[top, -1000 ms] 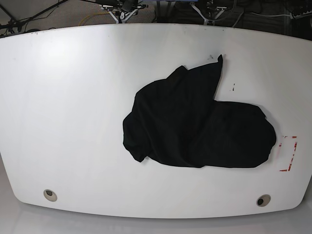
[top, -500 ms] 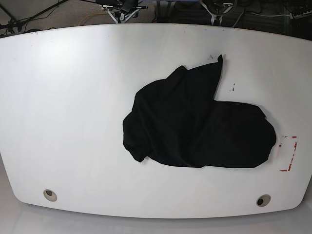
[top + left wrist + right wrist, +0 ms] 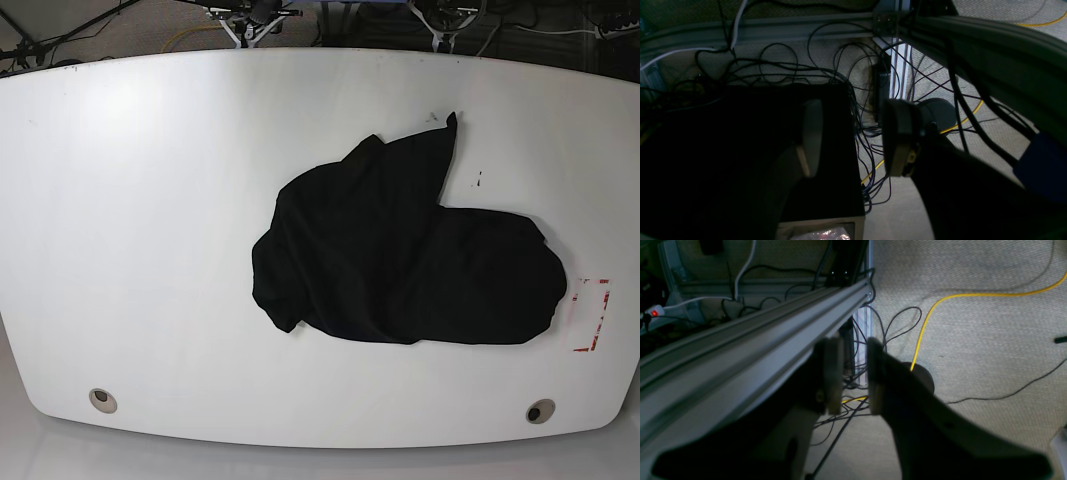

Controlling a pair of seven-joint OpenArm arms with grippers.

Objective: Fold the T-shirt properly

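The T-shirt [image 3: 400,250] is a plain black garment lying in a crumpled heap on the white table [image 3: 150,220], right of centre, with one pointed corner sticking up toward the far edge. Both grippers show at the top of the base view. In the left wrist view my left gripper [image 3: 853,136] is open with nothing between its fingers, over a floor with cables. In the right wrist view my right gripper [image 3: 853,373] has its jaws a narrow gap apart, empty, beside a metal rail. The T-shirt is out of both wrist views.
A red-marked rectangle [image 3: 592,315] sits by the table's right edge. Two round holes [image 3: 101,400] [image 3: 540,411] lie near the front edge. An aluminium rail [image 3: 756,336], a yellow cable [image 3: 923,323] and a black box [image 3: 740,150] are below the arms.
The T-shirt lies as before. Only the hardware behind the table's far edge, right of centre, has shifted slightly.
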